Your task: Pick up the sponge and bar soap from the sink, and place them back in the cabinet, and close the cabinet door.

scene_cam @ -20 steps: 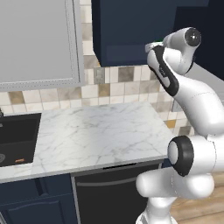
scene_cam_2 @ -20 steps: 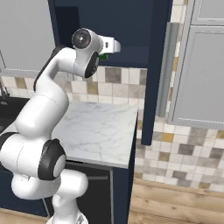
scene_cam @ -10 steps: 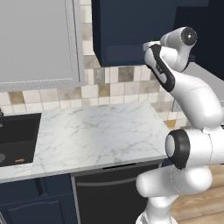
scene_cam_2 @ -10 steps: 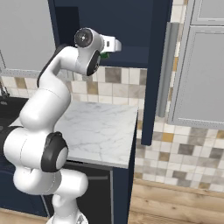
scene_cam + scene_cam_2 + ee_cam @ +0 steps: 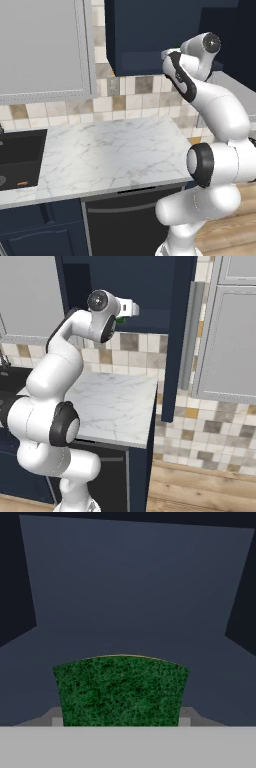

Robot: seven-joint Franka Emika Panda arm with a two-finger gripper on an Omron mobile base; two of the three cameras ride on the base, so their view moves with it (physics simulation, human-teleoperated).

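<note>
Now my claw [image 5: 131,308] is clamped tight on the sponge [image 5: 120,690], green face toward the hand camera and filling the low middle of that view, with the navy back wall of the cabinet [image 5: 130,592] straight ahead. Compared with a second ago the arm has reached a little further in: the wrist sits at the same height at the cabinet's lower opening, the elbow a touch higher. In the right base view I catch a sliver of green under the white hand, just at the cabinet's bottom edge. I read that as the carry being over and the release being what's left; I'd want the sponge a little further in over the shelf before I let go, since I can't tell whether it rests on anything yet. Further out, the cabinet door [image 5: 175,331] hangs open with its silver bar handle [image 5: 187,336] toward me. Far off past the marble desk [image 5: 110,150], the bar soap [image 5: 22,183] lies in the sink [image 5: 20,150], so a second trip remains before closing up.
</note>
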